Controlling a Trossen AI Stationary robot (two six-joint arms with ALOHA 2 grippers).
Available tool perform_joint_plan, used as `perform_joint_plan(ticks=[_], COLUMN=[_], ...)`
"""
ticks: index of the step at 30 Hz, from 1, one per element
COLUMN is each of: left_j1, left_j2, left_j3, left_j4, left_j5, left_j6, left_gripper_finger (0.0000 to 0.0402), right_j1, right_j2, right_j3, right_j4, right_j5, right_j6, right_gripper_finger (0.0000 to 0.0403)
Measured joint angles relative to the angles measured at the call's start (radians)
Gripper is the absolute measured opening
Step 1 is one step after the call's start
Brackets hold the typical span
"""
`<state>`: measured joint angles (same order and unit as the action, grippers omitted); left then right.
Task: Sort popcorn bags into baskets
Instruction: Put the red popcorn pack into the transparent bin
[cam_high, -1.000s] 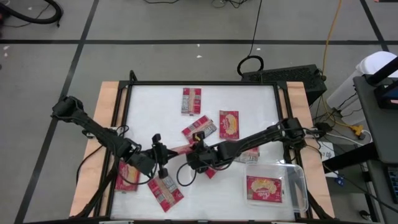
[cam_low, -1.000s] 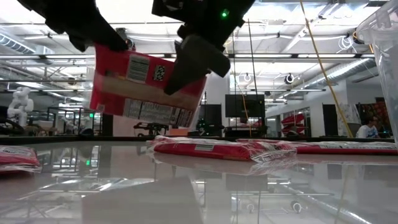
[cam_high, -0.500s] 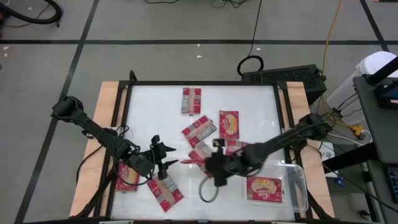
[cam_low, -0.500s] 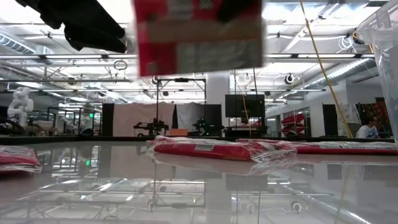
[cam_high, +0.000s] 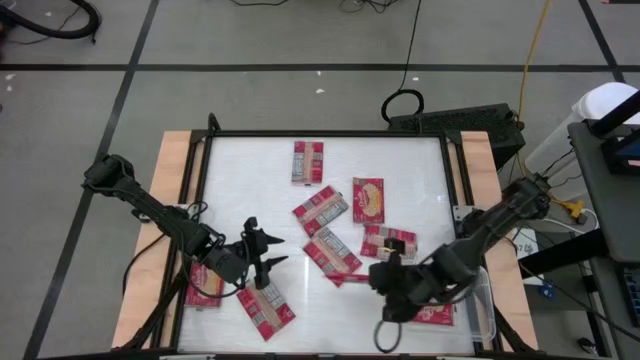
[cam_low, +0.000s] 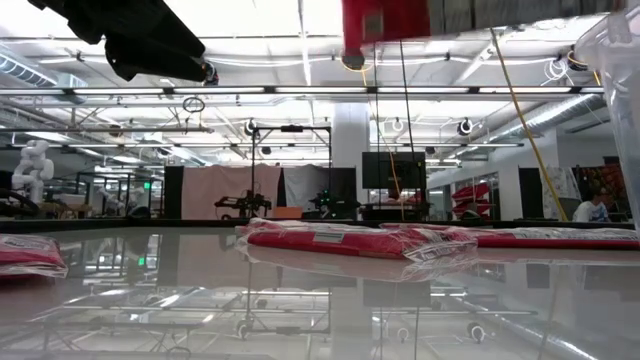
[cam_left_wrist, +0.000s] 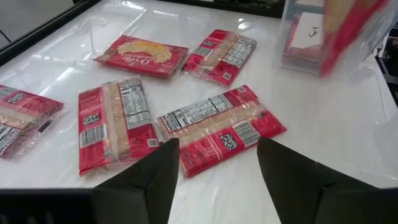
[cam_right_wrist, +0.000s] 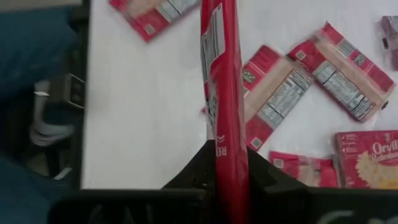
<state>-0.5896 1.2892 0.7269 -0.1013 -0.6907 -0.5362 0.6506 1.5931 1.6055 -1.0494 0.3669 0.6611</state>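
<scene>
The right gripper (cam_right_wrist: 225, 163), clamped on a popcorn bag (cam_right_wrist: 222, 93), has swung from table centre to the clear bin (cam_high: 483, 305) at the near right corner, nearing release, while the left gripper (cam_left_wrist: 214, 163) waits apart.

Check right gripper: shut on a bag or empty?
Shut on a popcorn bag. In the right wrist view the right gripper pinches the red packet edge-on, lifted above the table.
</scene>
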Motion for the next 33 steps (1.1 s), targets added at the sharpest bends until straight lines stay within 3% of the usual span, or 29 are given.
perform_joint_plan(ticks=[10,15,24,33], left_j1=[0.000,0.000,-0.001,-0.001], left_j2=[0.000,0.000,0.000,0.000], left_j3=[0.000,0.000,0.000,0.000], left_j4=[0.000,-0.001,-0.002,-0.002], left_j5=[0.000,0.010,0.010,0.011], left_j6=[-0.004,-0.018,-0.019,-0.023], left_gripper_finger=[0.0174,0.0161,0.0157,0.0156], right_j1=[0.123,0.181,0.304,0.418], right_j2=[-0.144,-0.196,-0.247,-0.248], right_j3=[0.041,0.041,0.041,0.017], right_j4=[-0.161,-0.312,-0.454,-0.519], right_j5=[0.026,0.023,-0.085,-0.083], right_j6=[0.130,0.284,0.497,0.592], right_gripper_finger=[0.0015,0.0014,0.0013,0.0013])
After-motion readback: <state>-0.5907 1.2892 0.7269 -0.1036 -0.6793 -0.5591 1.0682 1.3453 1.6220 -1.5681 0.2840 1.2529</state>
